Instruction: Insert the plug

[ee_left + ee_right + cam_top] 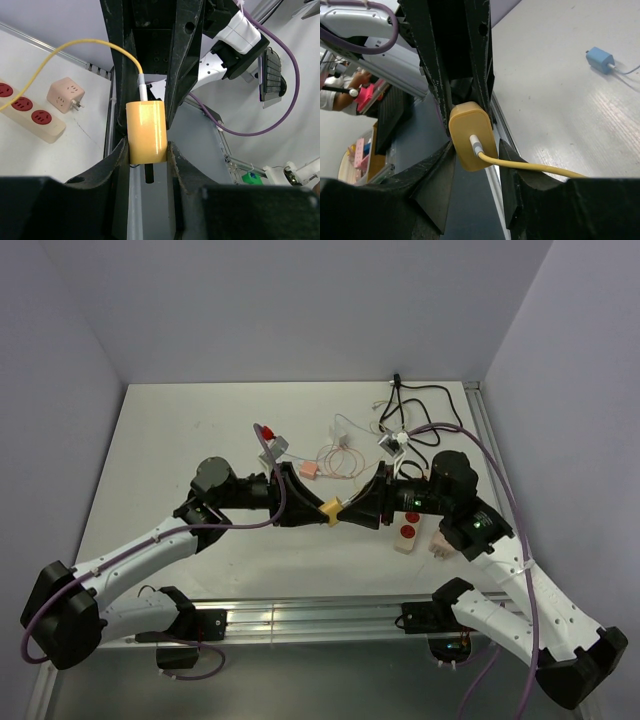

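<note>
A yellow plug with a yellow cable hangs in the air between my two grippers, above the table's front middle. My left gripper is shut on it; in the left wrist view both fingers press the plug's sides around the gripper's centre. My right gripper faces it from the right. In the right wrist view its jaws stand open around the plug's cable end, with small gaps. The beige power strip with red sockets lies on the table under my right arm; it also shows in the left wrist view.
A pink cube adapter lies beside the strip and also shows in the left wrist view. A blue adapter lies on the table. Black cables, a white adapter and a pink adapter lie at the back.
</note>
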